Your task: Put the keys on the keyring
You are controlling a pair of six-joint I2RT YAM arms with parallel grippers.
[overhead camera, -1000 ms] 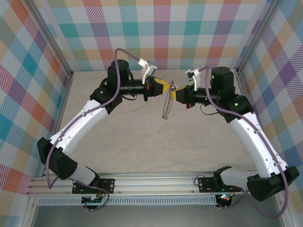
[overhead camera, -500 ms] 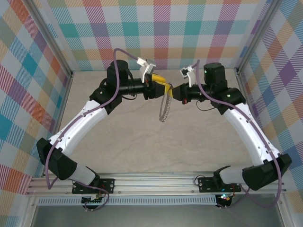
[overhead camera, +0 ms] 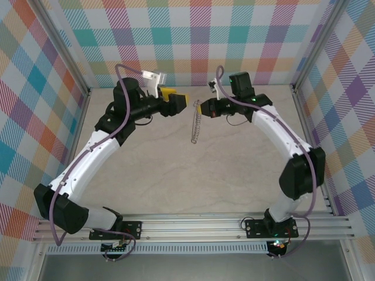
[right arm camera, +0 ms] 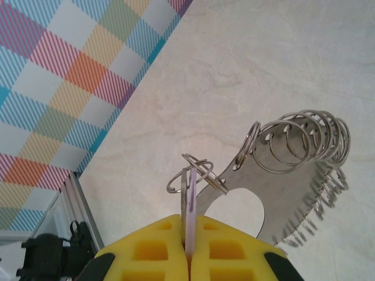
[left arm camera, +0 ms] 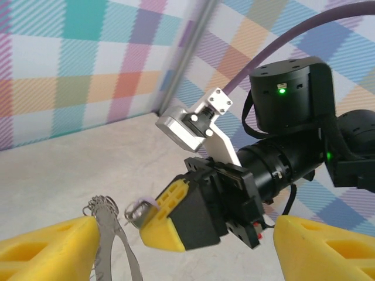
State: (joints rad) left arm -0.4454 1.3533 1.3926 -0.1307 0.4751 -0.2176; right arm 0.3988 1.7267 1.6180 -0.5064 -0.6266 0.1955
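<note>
- Leftmost in the overhead view, the left gripper (overhead camera: 176, 99) sits upper left of centre. Its yellow jaws are spread wide and hold nothing, so it gives the load no support.
- Just right of it, the keyring (overhead camera: 196, 126) hangs free above the table (overhead camera: 176, 175), apart from the left fingers. A hoop that loose would likely swing with any arm movement, and an open finger nearby could knock it.
- Right again, the right gripper (right arm camera: 188, 234) is clenched on the lilac head of the key (right arm camera: 190, 196). A small split ring (right arm camera: 193, 170) appears to link the key to the hoop.
- The likeliest failure is that thin head sliding out of the pads under the hoop's weight, dropping everything onto the table.
- Whether the key is fully threaded on, or only caught, I cannot tell.
- Around them are checked walls (overhead camera: 234, 35), a metal corner post (overhead camera: 304, 76) at upper right and a purple cable (overhead camera: 120, 73) looping over the left arm. Nothing stands between the two grippers except the hanging hoop.
</note>
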